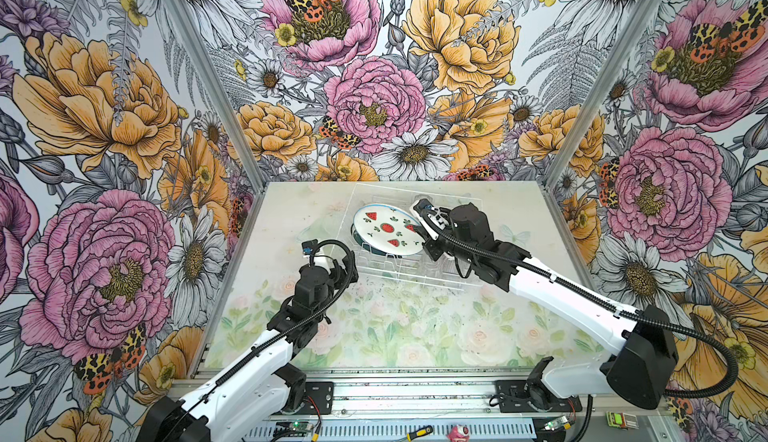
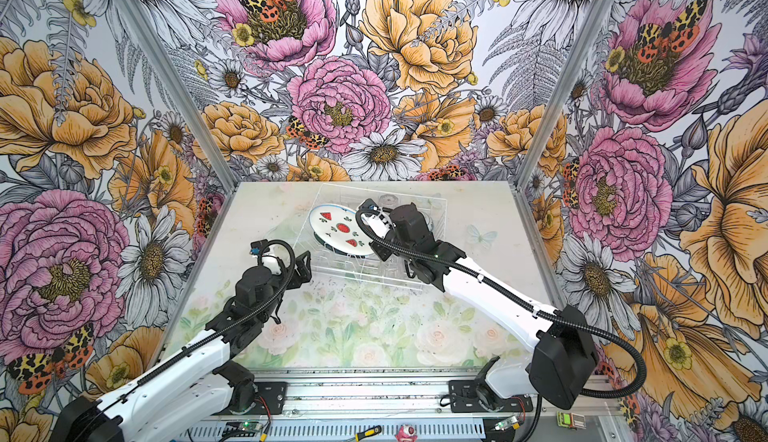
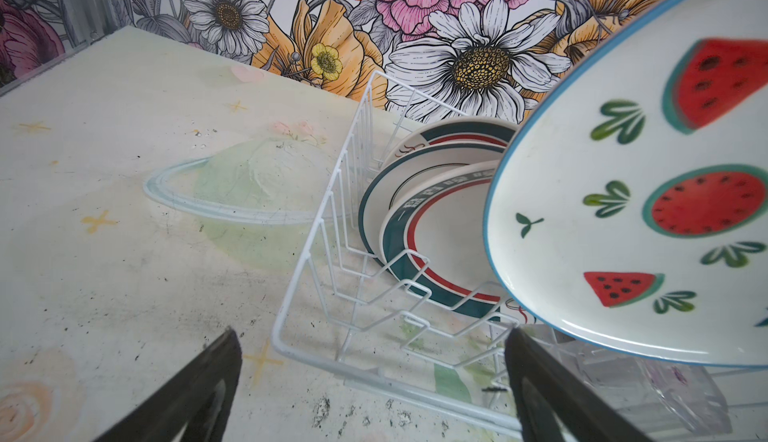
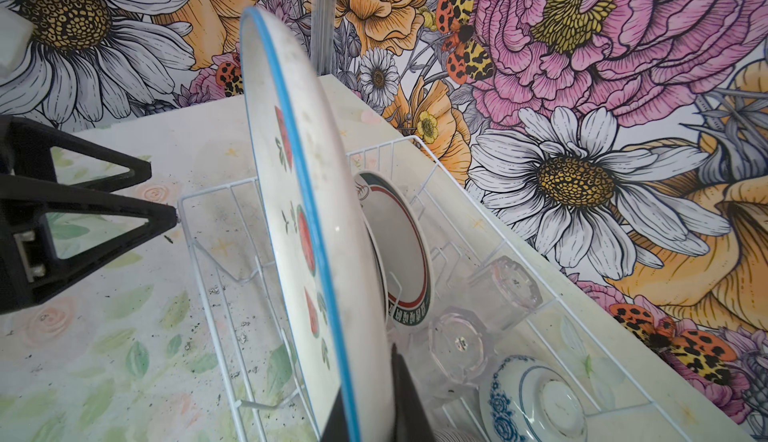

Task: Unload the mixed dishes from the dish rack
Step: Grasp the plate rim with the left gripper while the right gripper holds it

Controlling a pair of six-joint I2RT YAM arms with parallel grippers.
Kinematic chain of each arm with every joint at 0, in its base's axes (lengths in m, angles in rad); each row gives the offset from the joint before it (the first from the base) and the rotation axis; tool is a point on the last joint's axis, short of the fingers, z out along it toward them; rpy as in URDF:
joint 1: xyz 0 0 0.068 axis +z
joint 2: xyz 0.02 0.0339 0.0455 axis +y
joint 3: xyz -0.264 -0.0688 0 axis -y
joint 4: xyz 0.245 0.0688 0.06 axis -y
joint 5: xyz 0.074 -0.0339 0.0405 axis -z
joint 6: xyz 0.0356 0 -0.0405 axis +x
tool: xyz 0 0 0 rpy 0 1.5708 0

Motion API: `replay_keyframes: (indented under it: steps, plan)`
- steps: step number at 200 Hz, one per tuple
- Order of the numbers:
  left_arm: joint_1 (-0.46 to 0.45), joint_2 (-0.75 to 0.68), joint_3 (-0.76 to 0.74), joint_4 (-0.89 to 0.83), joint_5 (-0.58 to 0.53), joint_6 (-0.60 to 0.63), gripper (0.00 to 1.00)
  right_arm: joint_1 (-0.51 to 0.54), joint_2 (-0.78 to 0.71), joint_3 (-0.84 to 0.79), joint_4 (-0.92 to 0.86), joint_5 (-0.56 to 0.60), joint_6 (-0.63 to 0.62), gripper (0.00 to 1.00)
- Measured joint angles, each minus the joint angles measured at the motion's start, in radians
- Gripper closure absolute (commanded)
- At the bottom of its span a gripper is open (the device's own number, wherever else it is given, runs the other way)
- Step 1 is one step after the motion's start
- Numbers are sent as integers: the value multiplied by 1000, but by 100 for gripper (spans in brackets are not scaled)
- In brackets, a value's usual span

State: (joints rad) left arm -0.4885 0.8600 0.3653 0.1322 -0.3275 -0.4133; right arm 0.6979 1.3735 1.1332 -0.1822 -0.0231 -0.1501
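Note:
My right gripper (image 4: 365,402) is shut on the edge of a white watermelon plate (image 1: 388,230) with a blue rim. The plate (image 4: 316,220) hangs tilted over the white wire dish rack (image 3: 307,253), seen in both top views. Standing in the rack's slots are plates with teal and red rims (image 3: 436,228). Upside-down clear glass tumblers (image 4: 515,286) and a small white bowl with blue pattern (image 4: 532,402) lie beside them. My left gripper (image 3: 374,336) stands open and empty at the rack's near left corner, its fingertips (image 1: 349,269) just outside the wire.
The floral table mat (image 1: 374,328) stretches in front of the rack. Flowered walls close in the back and both sides. A yellow-handled screwdriver (image 1: 419,433) and a small pink object (image 1: 457,433) lie on the front rail.

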Motion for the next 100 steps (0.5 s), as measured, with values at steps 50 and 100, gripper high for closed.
replay_keyframes:
  steps: [50, 100]
  plan:
    - [2, 45, 6, 6, 0, 0, 1, -21, -10, -18, 8, -31, 58, 100]
    - [3, 102, 70, 4, 23, -8, 1, -31, -57, -76, 45, -39, 138, 100]
